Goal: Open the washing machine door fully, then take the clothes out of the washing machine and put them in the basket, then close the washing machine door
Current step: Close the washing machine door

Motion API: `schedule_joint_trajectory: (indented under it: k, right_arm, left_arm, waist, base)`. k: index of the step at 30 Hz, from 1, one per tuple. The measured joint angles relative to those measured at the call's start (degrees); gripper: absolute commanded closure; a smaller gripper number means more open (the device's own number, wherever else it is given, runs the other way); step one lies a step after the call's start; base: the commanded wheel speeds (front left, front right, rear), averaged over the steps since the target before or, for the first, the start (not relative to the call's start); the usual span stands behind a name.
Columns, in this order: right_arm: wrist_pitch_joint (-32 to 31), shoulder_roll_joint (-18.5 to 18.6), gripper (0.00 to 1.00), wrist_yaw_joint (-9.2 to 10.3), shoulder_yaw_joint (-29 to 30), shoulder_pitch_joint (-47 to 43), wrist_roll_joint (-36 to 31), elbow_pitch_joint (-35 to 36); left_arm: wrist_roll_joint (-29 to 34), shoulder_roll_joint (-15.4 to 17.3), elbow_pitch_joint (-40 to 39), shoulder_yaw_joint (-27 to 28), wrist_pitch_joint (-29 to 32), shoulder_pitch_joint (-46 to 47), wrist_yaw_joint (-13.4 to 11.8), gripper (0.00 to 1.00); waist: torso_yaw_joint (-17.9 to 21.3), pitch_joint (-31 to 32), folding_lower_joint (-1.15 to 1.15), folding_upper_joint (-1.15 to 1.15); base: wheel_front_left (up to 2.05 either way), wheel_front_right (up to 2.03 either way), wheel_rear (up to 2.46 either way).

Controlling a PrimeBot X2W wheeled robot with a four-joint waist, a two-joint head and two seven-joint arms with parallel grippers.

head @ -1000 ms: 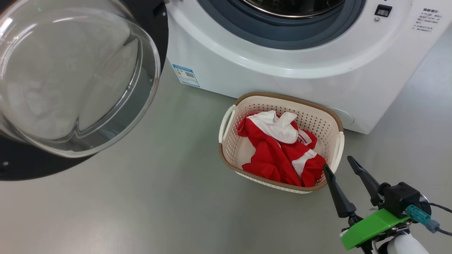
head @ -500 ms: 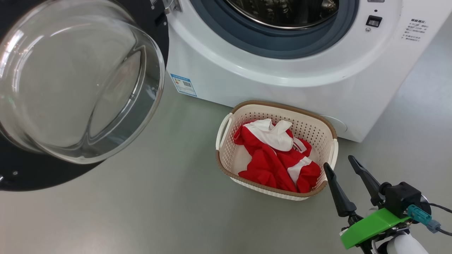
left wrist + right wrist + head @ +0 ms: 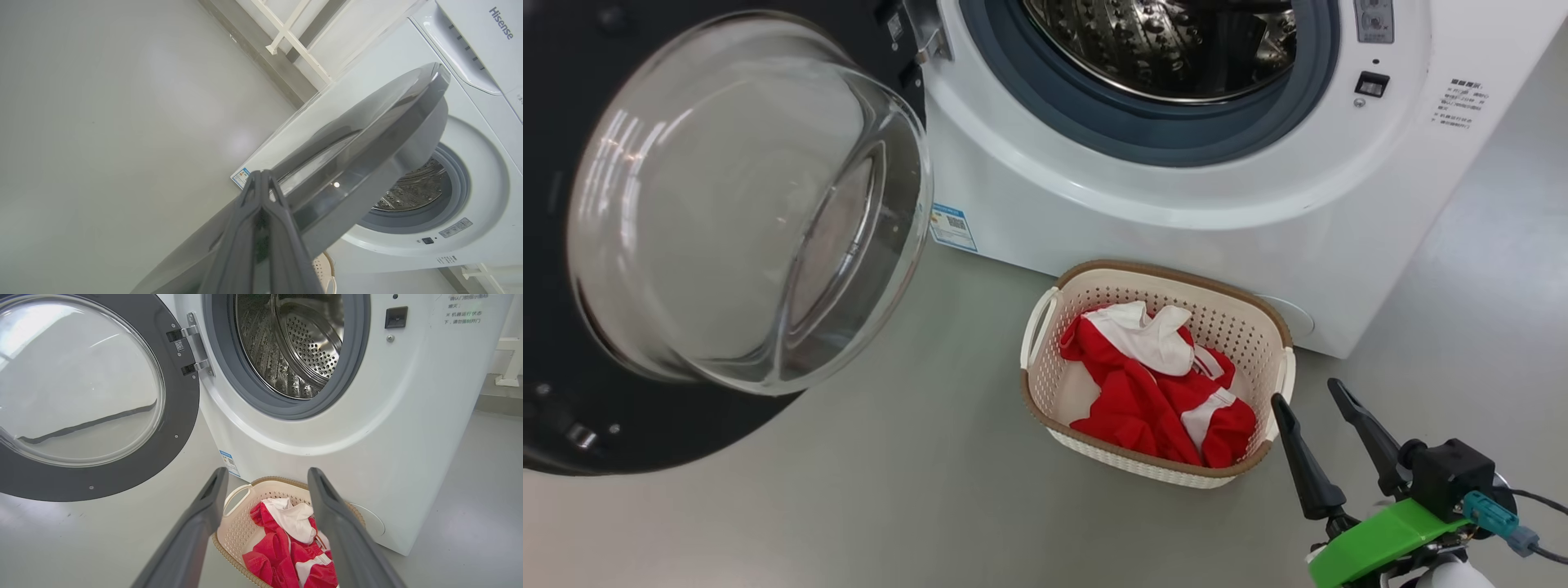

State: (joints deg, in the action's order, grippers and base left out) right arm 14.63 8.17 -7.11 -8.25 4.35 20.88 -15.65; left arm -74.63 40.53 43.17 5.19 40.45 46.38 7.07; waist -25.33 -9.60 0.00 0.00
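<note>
The clothes (image 3: 1143, 392) lie in the basket (image 3: 1176, 273); the washing machine door (image 3: 743, 204) stands open on your left. Your left hand (image 3: 261, 179), pressed together, sits beside its outer face; right hand (image 3: 1304, 390) gapes.

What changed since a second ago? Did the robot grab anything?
The head camera moved to look higher, so everything slid down the picture and more of the washing machine drum shows. Nothing was grabbed or let go. The clothes stay in the basket, the door stays open, and the right gripper stays open and empty.
</note>
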Motion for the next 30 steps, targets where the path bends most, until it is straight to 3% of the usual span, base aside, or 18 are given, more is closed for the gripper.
schedule_joint_trajectory:
  k: [30]
  right_arm:
    - [0.0,-1.35,0.0,0.0,0.43,-1.82,0.13,0.63]
  left_arm:
    - [-11.84,1.19,-26.13,-9.11,14.12,-7.79,0.0,1.0]
  waist:
    - [0.63,3.31,0.0,0.0]
  base:
    - [0.0,0.0,0.0]
